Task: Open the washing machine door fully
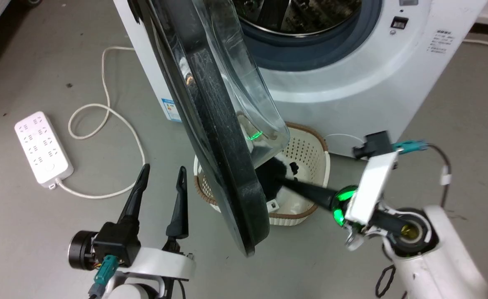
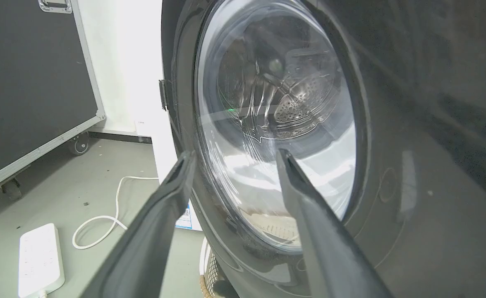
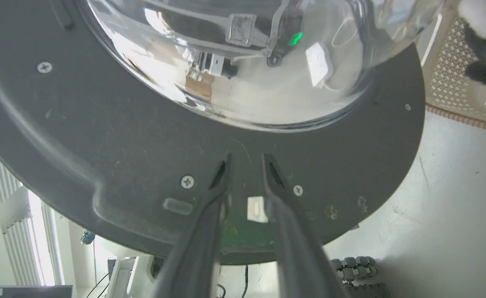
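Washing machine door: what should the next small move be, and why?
Probably a short move back by the right gripper from the washing machine door. The door stands open, over the basket; that gripper's fingers point at its inner face between the glass bowl and the rim, while the left gripper hangs open on the outer side.

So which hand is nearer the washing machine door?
Right. The right hand is at the inner face of the door; the left hand hovers off its outer face.
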Tool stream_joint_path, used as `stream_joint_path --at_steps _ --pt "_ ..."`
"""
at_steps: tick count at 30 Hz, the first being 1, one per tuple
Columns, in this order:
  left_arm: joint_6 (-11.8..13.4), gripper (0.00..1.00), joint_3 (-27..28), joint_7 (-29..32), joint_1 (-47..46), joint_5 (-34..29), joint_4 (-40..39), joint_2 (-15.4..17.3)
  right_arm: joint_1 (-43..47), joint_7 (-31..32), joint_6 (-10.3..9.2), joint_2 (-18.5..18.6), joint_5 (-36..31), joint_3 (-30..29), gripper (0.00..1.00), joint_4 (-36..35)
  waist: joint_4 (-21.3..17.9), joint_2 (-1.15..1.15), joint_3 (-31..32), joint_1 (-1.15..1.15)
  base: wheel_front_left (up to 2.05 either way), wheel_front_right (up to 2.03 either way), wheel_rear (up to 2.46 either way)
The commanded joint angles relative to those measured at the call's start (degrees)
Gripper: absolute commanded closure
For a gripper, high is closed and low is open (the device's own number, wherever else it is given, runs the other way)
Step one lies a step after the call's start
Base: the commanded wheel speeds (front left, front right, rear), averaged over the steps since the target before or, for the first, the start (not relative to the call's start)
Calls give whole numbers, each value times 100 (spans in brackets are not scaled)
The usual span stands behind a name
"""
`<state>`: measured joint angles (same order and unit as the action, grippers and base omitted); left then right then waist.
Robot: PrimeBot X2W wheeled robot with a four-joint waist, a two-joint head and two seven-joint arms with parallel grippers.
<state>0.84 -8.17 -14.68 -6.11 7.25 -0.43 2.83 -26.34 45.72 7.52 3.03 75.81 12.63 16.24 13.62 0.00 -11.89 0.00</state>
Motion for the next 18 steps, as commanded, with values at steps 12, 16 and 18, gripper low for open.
stream_joint_path --at_steps 12,16,18 --pt "-79 0 332 -32 210 4 13 5 387 -3330 -3 1267 -3110 -291 0 -1640 -423 0 499 0 0 0 0" --pt "-122 0 496 -32 330 15 -3 5 830 -4621 -3 1702 -4557 -242 0 -1858 -633 0 664 0 0 0 0" --pt "-154 0 573 -32 406 5 0 5 1108 -5070 -3 1658 -5225 -427 0 -1911 -729 0 748 0 0 0 0"
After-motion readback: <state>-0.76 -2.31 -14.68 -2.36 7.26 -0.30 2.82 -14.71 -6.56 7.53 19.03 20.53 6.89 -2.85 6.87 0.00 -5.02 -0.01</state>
